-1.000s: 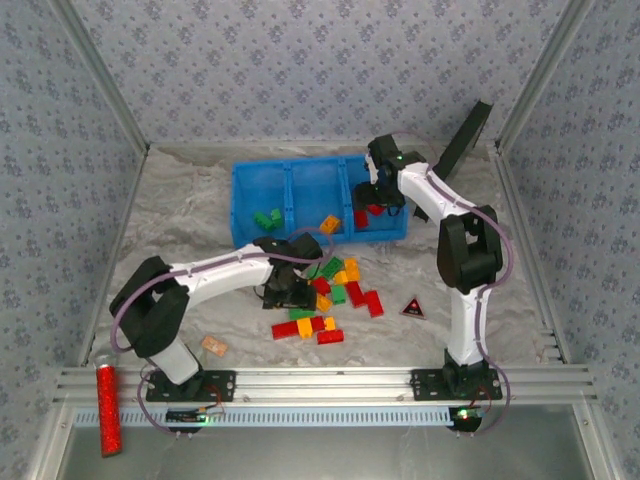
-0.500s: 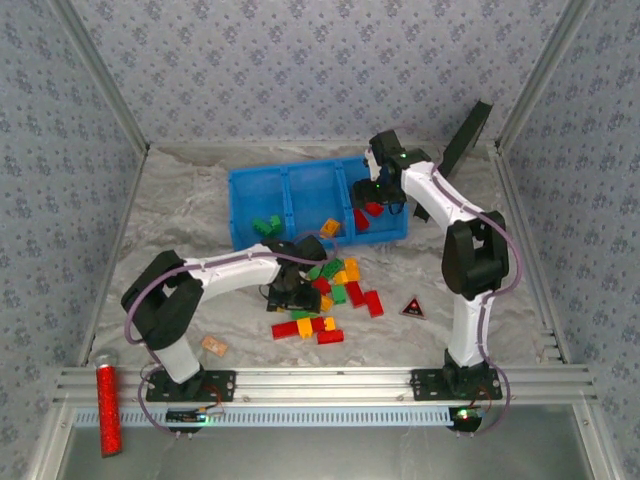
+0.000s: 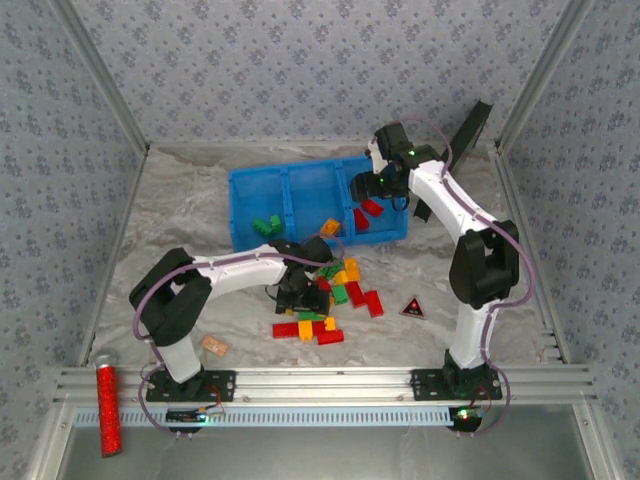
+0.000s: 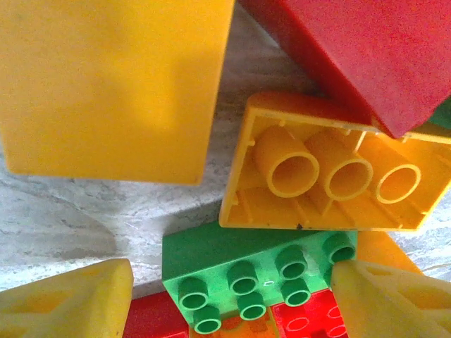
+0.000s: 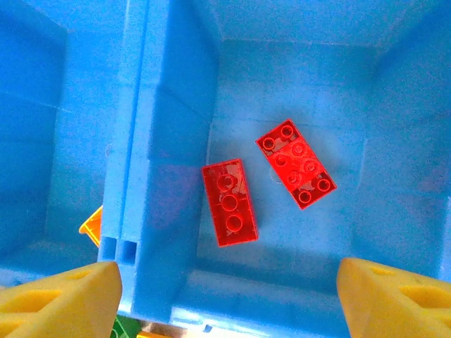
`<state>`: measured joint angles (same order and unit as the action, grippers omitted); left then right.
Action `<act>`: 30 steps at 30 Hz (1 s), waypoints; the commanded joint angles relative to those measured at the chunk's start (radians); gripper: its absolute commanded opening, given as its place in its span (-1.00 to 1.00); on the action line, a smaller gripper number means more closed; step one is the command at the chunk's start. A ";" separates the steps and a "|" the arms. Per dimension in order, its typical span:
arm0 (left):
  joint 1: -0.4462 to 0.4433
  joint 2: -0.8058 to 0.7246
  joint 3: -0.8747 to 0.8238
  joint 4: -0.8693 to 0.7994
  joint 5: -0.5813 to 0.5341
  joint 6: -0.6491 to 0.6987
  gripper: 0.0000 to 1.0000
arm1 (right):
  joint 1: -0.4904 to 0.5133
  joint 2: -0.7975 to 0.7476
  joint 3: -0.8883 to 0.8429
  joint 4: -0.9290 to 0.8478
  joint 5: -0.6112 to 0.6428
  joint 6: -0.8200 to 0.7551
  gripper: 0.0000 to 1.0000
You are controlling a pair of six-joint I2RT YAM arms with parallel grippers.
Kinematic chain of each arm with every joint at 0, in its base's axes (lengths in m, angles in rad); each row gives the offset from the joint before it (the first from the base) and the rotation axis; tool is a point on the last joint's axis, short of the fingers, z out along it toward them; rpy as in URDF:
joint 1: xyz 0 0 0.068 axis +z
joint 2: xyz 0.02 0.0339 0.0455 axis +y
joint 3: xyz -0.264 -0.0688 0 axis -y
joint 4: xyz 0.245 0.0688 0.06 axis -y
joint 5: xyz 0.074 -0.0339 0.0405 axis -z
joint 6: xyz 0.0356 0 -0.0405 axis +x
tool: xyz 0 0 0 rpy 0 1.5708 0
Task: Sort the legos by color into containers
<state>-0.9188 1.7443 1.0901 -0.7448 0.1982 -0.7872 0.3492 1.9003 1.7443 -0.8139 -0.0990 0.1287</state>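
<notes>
The blue bin (image 3: pixel 300 178) holds green legos (image 3: pixel 266 222) in its left container, an orange one (image 3: pixel 329 226) in the middle and two red ones (image 5: pixel 230 203) (image 5: pixel 296 163) in the right. My right gripper (image 3: pixel 378 188) (image 5: pixel 225 303) hovers open above the right container, nothing between its yellow fingers (image 5: pixel 56 303). A loose pile of red, green and orange-yellow legos (image 3: pixel 345 295) lies in front of the bin. My left gripper (image 3: pixel 305 290) (image 4: pixel 229 310) is low over it, open, with a green brick (image 4: pixel 261 267) between its fingertips (image 4: pixel 70 303), next to an upturned yellow brick (image 4: pixel 331 176).
A black triangle with a red mark (image 3: pixel 412 307) lies right of the pile. A small orange piece (image 3: pixel 213 345) sits near the left arm's base. A red glittery cylinder (image 3: pixel 106 408) rests on the front rail. A black panel (image 3: pixel 462 135) leans at the back right.
My left gripper has slid right and lower onto the pile. My right gripper has shifted slightly back over the right container.
</notes>
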 commanded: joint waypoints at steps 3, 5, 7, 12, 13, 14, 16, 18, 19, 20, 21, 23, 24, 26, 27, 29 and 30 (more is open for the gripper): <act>-0.014 0.075 -0.057 0.001 -0.054 -0.001 0.44 | -0.009 -0.048 0.002 -0.042 0.000 -0.023 0.62; -0.015 0.075 -0.066 -0.007 -0.072 0.003 0.42 | -0.014 -0.054 -0.006 -0.039 0.002 -0.023 0.62; -0.011 0.067 -0.076 -0.022 -0.091 0.006 0.40 | -0.016 -0.059 -0.016 -0.034 0.005 -0.026 0.62; 0.014 0.022 -0.118 -0.060 -0.135 0.022 0.39 | -0.015 -0.072 -0.034 -0.026 0.004 -0.023 0.61; 0.024 0.009 -0.128 -0.073 -0.150 0.029 0.39 | -0.016 -0.074 -0.035 -0.023 0.002 -0.021 0.61; 0.037 -0.003 -0.137 -0.086 -0.163 0.039 0.39 | -0.014 -0.075 -0.037 -0.022 0.001 -0.020 0.61; 0.062 -0.033 -0.154 -0.111 -0.189 0.056 0.39 | -0.012 -0.078 -0.039 -0.024 0.000 -0.018 0.61; 0.090 -0.072 -0.175 -0.137 -0.211 0.073 0.39 | -0.010 -0.082 -0.039 -0.027 -0.001 -0.018 0.61; 0.108 -0.095 -0.184 -0.152 -0.223 0.080 0.39 | -0.010 -0.085 -0.040 -0.027 0.001 -0.018 0.61; 0.122 -0.116 -0.196 -0.164 -0.236 0.088 0.39 | -0.010 -0.087 -0.043 -0.027 0.000 -0.018 0.61; 0.135 -0.134 -0.202 -0.175 -0.246 0.094 0.39 | -0.009 -0.091 -0.045 -0.026 0.002 -0.017 0.61; 0.160 -0.167 -0.215 -0.194 -0.266 0.106 0.39 | -0.007 -0.099 -0.053 -0.024 0.002 -0.014 0.61; 0.170 -0.179 -0.219 -0.198 -0.272 0.108 0.39 | -0.007 -0.102 -0.055 -0.022 0.002 -0.012 0.61; 0.192 -0.203 -0.220 -0.211 -0.289 0.112 0.39 | -0.001 -0.111 -0.063 -0.020 0.004 -0.007 0.61; 0.200 -0.217 -0.217 -0.216 -0.296 0.112 0.40 | -0.001 -0.115 -0.067 -0.022 0.005 -0.006 0.61; 0.201 -0.261 -0.206 -0.212 -0.294 0.117 0.40 | 0.005 -0.125 -0.073 -0.022 0.009 -0.006 0.61; 0.201 -0.286 -0.204 -0.199 -0.281 0.125 0.40 | 0.008 -0.130 -0.076 -0.023 0.012 -0.006 0.61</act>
<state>-0.7242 1.5089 0.8993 -0.8711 -0.0170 -0.6888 0.3462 1.8153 1.6810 -0.8227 -0.0948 0.1223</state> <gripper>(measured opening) 0.701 0.804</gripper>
